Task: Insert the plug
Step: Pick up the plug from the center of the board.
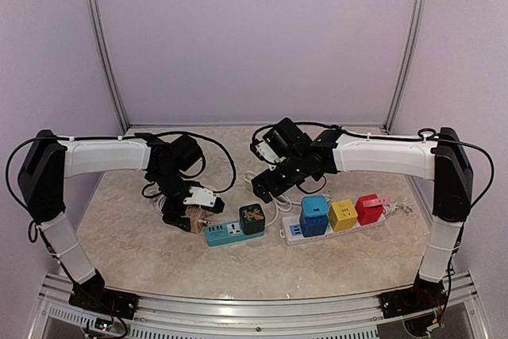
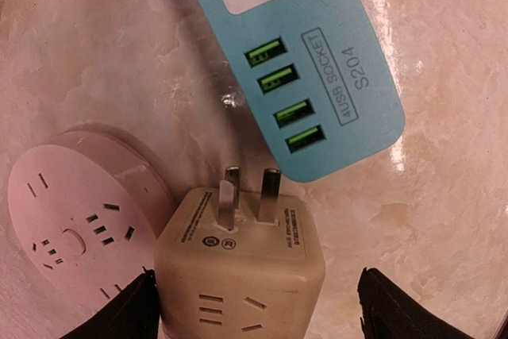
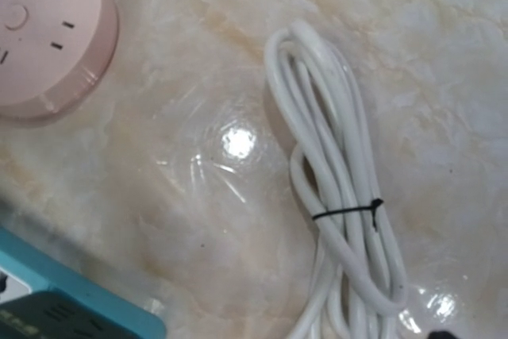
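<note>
The left claw (image 2: 255, 299) is straddling the plug (image 2: 238, 236), jaws wide, not yet clamping, apparently lining up a grab. Yellowed, cube-shaped, slotted on one face, it is lying on the table (image 2: 444, 196), three flat prongs (image 2: 270, 192) aiming at the teal strip (image 2: 317, 77). The right claw (image 1: 266, 184) is hovering open, empty, over a cable (image 3: 333, 180).

Inside a robotics lab's test booth: a left arm (image 1: 103, 156) and right arm (image 1: 389, 152) bolted to an aluminium rail (image 1: 262, 307) at a marble-patterned tabletop (image 1: 135, 248), walled by lilac panels (image 1: 254, 37) on metal uprights (image 1: 103, 45), power strips (image 1: 222, 234) laid out.
</note>
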Robot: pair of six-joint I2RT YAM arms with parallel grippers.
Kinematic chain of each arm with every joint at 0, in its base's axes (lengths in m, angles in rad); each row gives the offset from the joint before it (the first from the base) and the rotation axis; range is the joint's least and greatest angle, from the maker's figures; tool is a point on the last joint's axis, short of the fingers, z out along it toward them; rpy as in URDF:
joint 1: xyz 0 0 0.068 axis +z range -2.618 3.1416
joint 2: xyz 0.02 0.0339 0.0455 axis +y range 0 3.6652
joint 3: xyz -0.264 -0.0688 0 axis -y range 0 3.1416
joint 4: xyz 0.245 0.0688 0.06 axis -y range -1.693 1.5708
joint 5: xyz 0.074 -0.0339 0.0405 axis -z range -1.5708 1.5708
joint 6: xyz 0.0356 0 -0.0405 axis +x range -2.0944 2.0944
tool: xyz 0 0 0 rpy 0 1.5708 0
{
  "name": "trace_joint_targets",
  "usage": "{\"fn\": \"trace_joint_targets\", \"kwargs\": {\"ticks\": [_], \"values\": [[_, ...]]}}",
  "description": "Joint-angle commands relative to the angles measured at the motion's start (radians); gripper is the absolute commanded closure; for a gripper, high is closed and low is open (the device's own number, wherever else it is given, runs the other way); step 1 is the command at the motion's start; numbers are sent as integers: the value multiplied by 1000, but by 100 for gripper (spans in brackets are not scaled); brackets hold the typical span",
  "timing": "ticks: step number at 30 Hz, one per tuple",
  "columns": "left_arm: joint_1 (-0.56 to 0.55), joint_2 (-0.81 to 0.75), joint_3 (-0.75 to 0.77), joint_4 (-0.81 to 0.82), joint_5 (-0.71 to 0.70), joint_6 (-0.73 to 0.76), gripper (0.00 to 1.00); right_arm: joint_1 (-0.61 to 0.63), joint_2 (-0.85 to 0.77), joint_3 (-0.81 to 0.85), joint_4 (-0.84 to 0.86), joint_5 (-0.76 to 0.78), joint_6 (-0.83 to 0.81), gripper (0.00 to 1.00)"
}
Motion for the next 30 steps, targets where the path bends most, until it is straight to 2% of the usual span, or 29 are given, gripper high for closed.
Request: {"fn": "trace_joint_targets", "kwargs": {"ticks": [1,4,7,13,16,19,23,28,30], "values": [[-15,32,-26,53,-40,-1,18,11,-3,12,2,4,-13,8],[-15,47,-19,56,-56,-15,25,11,-1,11,-3,5,-13,8],[-15,50,-12,37,-56,-22,36,11,-10,1,-5,12,-11,8],[-11,7,21,-5,-40,-86,73,12,-42,-10,-7,29,-16,8],[-2,-38,61,-13,-18,-173,85,11,-76,-22,12,36,-33,8],[21,-79,178,-67,25,-324,99,12,-142,-65,67,52,-66,7],[72,-119,375,-147,138,-525,100,21,-260,-150,218,55,-117,7],[134,-211,525,-111,274,-731,100,65,-380,-296,570,-9,-206,8],[151,-223,606,-133,295,-813,100,117,-396,-331,690,-6,-312,8]]}}
